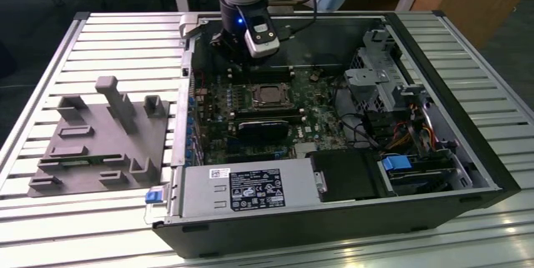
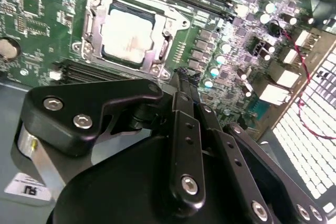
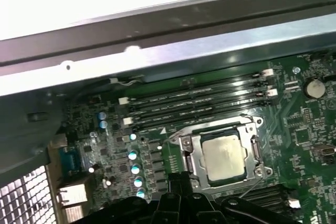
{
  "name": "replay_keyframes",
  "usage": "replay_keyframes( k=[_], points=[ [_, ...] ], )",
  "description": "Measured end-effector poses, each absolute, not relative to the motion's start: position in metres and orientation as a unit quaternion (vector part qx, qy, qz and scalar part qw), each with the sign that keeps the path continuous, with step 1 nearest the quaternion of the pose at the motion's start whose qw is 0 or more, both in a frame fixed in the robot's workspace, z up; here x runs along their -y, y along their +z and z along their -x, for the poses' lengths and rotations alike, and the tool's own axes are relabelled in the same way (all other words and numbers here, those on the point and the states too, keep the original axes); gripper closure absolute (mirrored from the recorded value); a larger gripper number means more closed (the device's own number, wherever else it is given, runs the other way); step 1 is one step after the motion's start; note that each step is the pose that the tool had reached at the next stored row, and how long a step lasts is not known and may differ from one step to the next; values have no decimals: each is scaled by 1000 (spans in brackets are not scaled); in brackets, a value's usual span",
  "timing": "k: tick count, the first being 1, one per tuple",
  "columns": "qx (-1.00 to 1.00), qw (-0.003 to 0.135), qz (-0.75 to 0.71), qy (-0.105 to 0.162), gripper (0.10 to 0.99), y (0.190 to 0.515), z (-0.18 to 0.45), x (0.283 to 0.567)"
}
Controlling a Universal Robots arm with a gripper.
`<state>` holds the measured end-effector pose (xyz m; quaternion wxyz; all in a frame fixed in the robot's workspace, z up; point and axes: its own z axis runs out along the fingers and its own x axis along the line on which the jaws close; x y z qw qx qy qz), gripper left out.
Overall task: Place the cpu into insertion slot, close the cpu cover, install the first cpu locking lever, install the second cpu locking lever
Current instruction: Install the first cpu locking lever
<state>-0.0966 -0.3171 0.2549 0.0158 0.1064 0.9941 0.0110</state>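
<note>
Green board (image 2: 31, 24), cpu (image 2: 128, 38) near gripper (image 2: 182, 75)

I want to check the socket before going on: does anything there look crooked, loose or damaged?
Nothing looks damaged. The cpu lies square inside the lowered cpu cover. One thin lever seems to angle away from the cover's corner, perhaps unlatched; I cannot tell for sure. The gripper hovers nearby.
</note>
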Motion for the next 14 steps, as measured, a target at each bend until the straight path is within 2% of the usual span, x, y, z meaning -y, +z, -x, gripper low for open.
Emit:
replay_keyframes(
  k=[4, 14],
  points=[
    [-994, 14, -101, 27, 984, 255, 100, 317],
    [-995, 15, -91, 45, 984, 255, 109, 317]
  ],
)
